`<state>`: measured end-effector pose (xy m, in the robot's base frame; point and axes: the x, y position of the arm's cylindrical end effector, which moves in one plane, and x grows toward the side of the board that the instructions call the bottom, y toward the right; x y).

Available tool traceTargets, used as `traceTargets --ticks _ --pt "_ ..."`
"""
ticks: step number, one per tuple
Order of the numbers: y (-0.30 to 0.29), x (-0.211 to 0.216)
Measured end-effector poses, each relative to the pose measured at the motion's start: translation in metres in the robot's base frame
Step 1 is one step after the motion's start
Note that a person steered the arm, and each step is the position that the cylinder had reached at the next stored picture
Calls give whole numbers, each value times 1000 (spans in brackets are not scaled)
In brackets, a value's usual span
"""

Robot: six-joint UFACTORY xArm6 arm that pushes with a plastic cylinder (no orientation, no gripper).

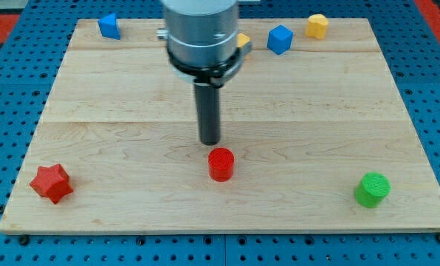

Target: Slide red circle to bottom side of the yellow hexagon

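The red circle (221,163) is a short red cylinder on the wooden board (131,111), a little below the middle. The yellow hexagon (317,26) sits near the board's top edge, half hidden behind the arm. My tip (210,142) is the lower end of the dark rod. It stands just above and slightly left of the red circle, a small gap apart from it. The rod hangs from a grey cylindrical arm end at the view's top centre.
A blue block (108,26) is at the top left and a blue cube (280,39) is right of the yellow hexagon. A second yellow block (243,41) is at the top right. A red star (52,182) is at the bottom left, a green cylinder (372,189) at the bottom right.
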<state>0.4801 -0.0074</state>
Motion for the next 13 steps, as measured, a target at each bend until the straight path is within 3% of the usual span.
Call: traceTargets --ticks 1,2,3,4,6,7,9,10,11,13 --pt "-54 52" --pt "-45 93" --pt "4 70" --pt "14 26" --pt "53 63" --pt "91 30" --pt "68 -63" --pt "67 -40" --pt "11 -69" --pt "58 -113"
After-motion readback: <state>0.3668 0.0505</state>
